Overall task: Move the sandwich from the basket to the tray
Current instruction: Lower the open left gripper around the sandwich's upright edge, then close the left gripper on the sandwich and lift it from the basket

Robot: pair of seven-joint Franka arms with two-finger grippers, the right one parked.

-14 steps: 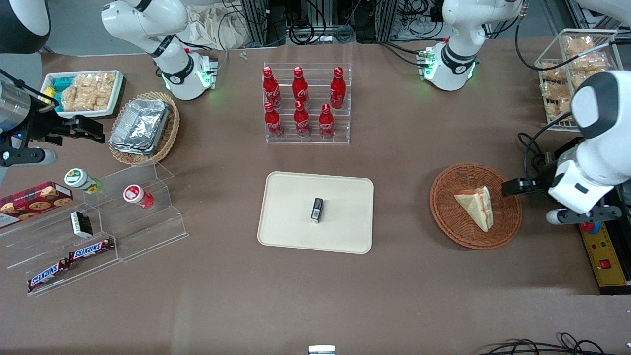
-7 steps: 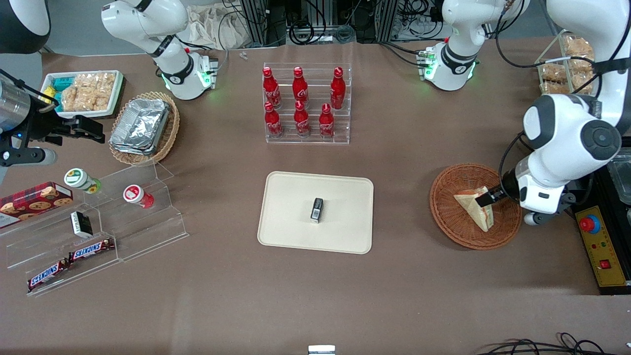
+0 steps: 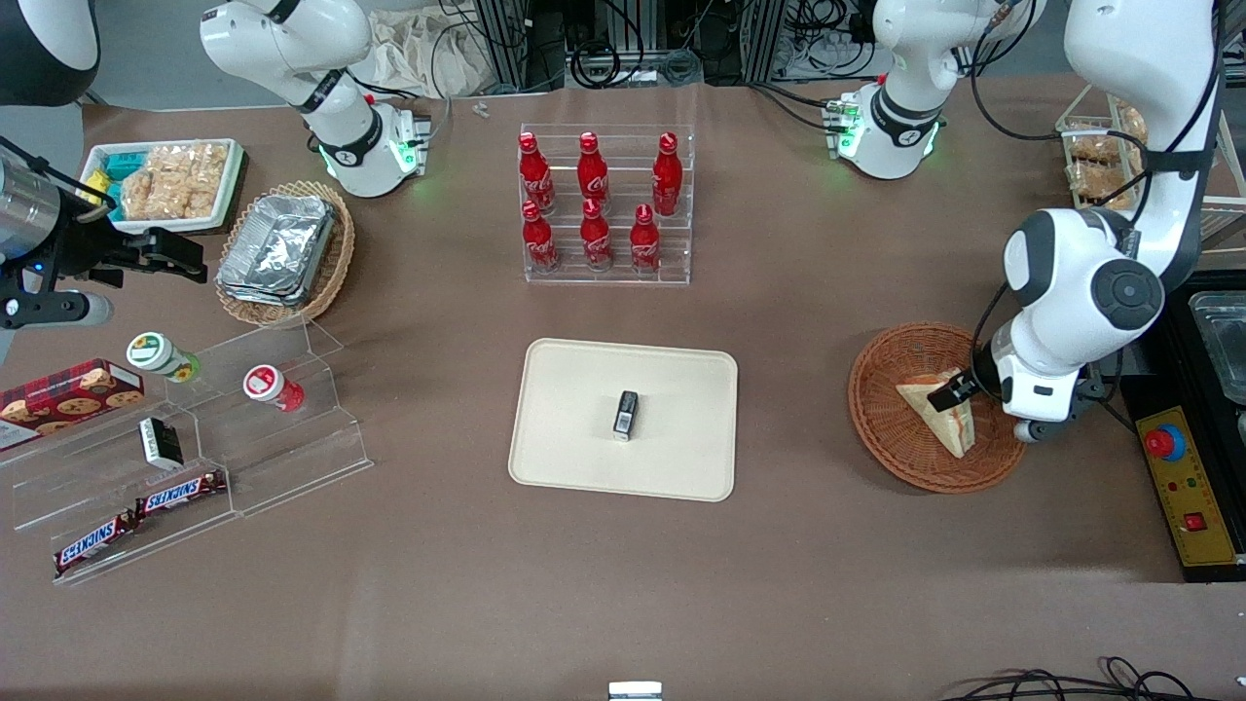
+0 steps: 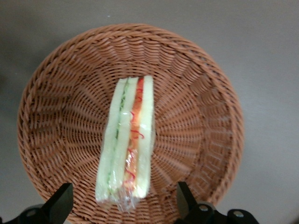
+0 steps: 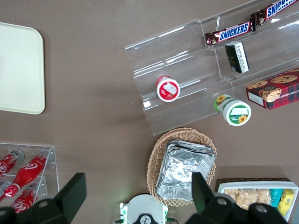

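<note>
The sandwich (image 3: 936, 413), a pale bread wedge with a red-orange filling stripe, lies in the round reddish-brown wicker basket (image 3: 879, 433) toward the working arm's end of the table. My left gripper (image 3: 949, 393) hangs just above the basket, over the sandwich. In the left wrist view the sandwich (image 4: 128, 140) lies on the basket (image 4: 201, 88), and the gripper (image 4: 124, 204) is open, its fingers (image 4: 185, 199) wide apart on either side of the sandwich's wrapped end. The cream-beige tray (image 3: 574, 467) lies at mid-table and also shows in the right wrist view (image 5: 18, 70).
A small black object (image 3: 626, 414) stands on the tray. A clear rack of red bottles (image 3: 605, 206) stands farther from the camera. A clear stepped stand (image 3: 195, 428) with snacks and an oval basket of foil trays (image 3: 282, 251) lie toward the parked arm's end. A control box (image 3: 1183, 487) sits beside the basket.
My left arm has swung in from the table's edge over the basket. The gripper has moved from the basket's rim to above the sandwich. The sandwich has not moved.
</note>
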